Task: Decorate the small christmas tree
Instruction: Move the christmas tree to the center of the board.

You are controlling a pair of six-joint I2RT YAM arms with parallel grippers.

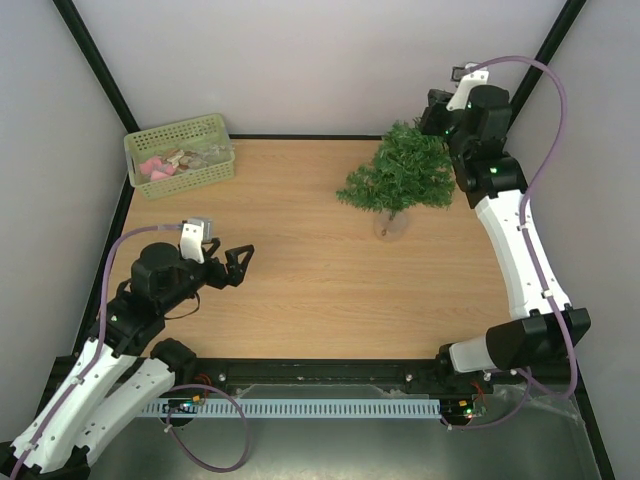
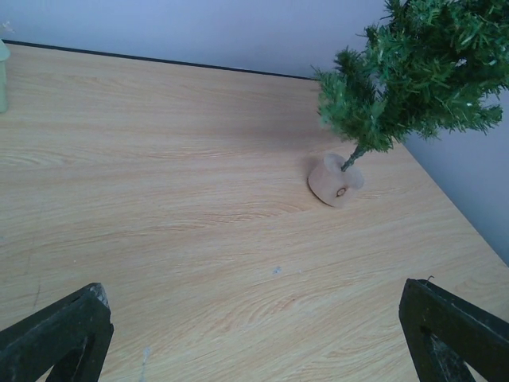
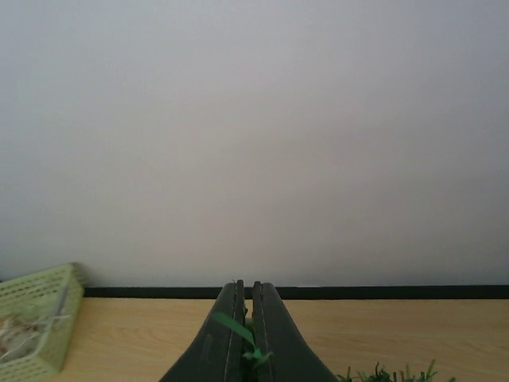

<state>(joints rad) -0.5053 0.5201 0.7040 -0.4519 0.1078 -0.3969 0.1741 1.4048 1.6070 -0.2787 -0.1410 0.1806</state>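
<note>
left gripper (image 1: 240, 265): I read jaws spread wide, nothing held.
right gripper (image 3: 246, 330): clamped on a green sprig of the small christmas tree (image 1: 400, 170) (its wooden base (image 2: 336, 181) looks tipped).

Table (image 1: 300, 290): light wood grain, dark edging at the far side.
On it:
- pale green basket (image 1: 180, 152), well ahead and to the left of the left gripper's (image 1: 240, 266) open jaws.
- small christmas tree (image 1: 400, 175), ahead and to the right of those jaws, just under the right gripper's (image 3: 246, 293) closed jaws. Its wooden base (image 2: 336, 181) is tilted and touches the tabletop.
</note>
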